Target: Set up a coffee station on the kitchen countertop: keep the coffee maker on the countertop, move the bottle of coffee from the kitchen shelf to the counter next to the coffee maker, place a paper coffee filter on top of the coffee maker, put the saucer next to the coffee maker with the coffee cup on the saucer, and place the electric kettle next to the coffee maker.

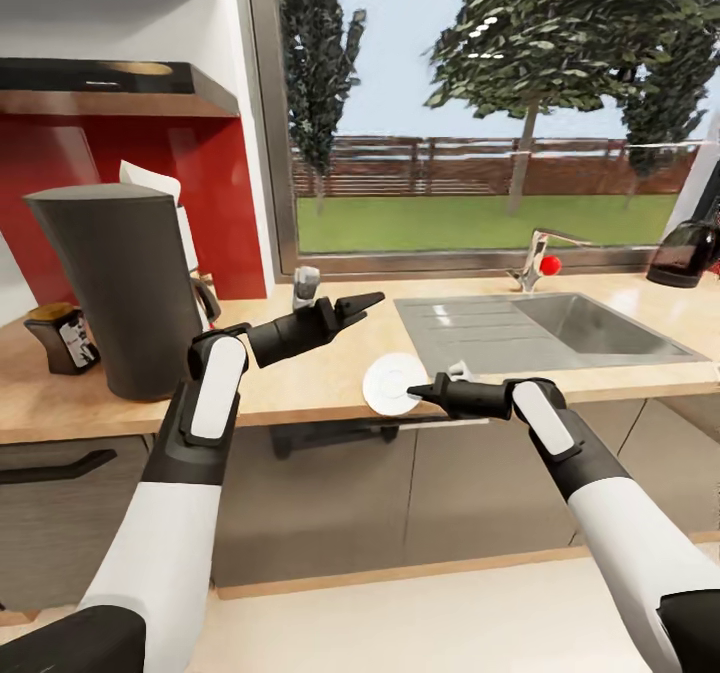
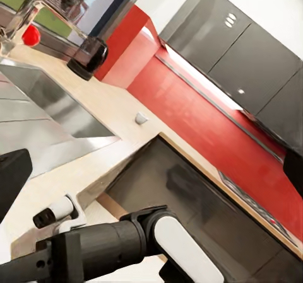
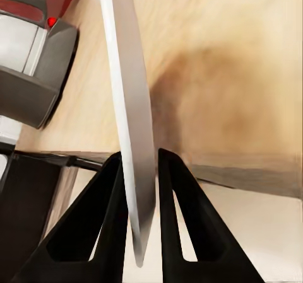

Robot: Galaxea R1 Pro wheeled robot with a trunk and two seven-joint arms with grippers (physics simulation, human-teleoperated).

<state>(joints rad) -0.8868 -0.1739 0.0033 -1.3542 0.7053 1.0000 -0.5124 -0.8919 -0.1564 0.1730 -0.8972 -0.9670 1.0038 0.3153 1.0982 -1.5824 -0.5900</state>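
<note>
— Fingers?

— My right gripper is pinched on the saucer rim, at the countertop front edge, about three o'clock from the coffee maker. My left gripper is parted, empty.

— Progress?

— Filter seems atop the maker, bottle of coffee at its nine o'clock. Electric kettle sits far off; cup unplaced.

— Unclear?

— The filter is half hidden; the cup is tiny.

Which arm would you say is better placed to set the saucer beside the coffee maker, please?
Right: its gripper already pinches the saucer edge-on at the countertop's edge. The left gripper hovers empty.
</note>
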